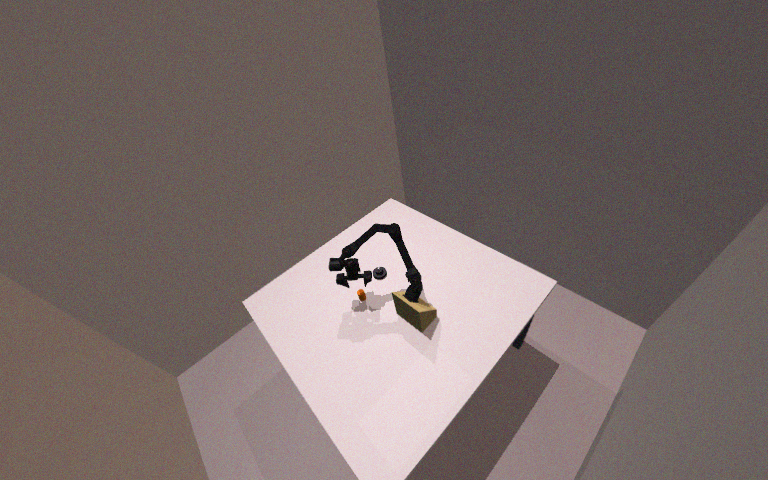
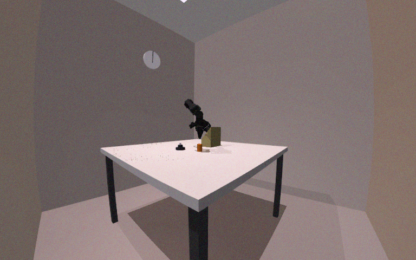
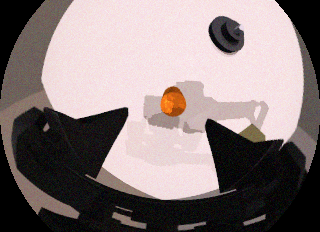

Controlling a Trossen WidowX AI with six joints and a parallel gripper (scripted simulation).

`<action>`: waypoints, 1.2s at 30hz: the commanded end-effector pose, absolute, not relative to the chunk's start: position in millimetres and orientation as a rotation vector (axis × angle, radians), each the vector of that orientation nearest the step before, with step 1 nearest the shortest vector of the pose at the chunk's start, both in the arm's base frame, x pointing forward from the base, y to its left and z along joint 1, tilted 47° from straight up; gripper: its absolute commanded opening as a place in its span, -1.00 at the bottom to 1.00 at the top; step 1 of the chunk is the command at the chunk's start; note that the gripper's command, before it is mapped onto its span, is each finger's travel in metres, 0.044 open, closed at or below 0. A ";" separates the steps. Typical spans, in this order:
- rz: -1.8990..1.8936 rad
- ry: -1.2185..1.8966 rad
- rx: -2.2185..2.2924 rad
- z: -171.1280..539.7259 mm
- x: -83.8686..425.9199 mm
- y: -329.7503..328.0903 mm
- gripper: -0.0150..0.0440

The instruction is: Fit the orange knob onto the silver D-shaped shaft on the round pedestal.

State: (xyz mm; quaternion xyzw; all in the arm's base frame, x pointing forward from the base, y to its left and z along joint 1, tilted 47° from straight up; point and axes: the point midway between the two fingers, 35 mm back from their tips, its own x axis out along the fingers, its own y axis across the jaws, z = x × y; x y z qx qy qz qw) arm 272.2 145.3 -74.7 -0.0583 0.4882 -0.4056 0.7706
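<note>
The orange knob (image 1: 361,295) (image 2: 199,147) (image 3: 173,102) stands upright on the white table; its hole is hidden underneath. The round dark pedestal (image 1: 380,273) (image 2: 180,148) (image 3: 219,34) stands a short way from it, at the upper right in the wrist view. The small silver shaft (image 2: 180,143) (image 3: 238,27) sticks up from its middle; its flat side is too small to make out. My gripper (image 1: 357,285) (image 2: 199,137) (image 3: 168,116) is open and empty, pointing down above the knob. In the wrist view the knob shows between and slightly beyond the fingertips, not touched by them.
The olive wedge-shaped block (image 1: 415,312) (image 2: 215,136) (image 3: 252,133) under the arm's base stands on the white table (image 1: 465,285) (image 2: 203,174). The arm arches over beside the pedestal in the top view. Its shadow falls around the knob.
</note>
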 end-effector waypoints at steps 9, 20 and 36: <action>-0.895 1.064 -0.145 -94.9 273.3 120.2 1.00; -0.894 1.065 -0.145 -107.1 277.4 108.9 1.00; -0.894 1.064 -0.145 -124.9 282.2 90.6 1.00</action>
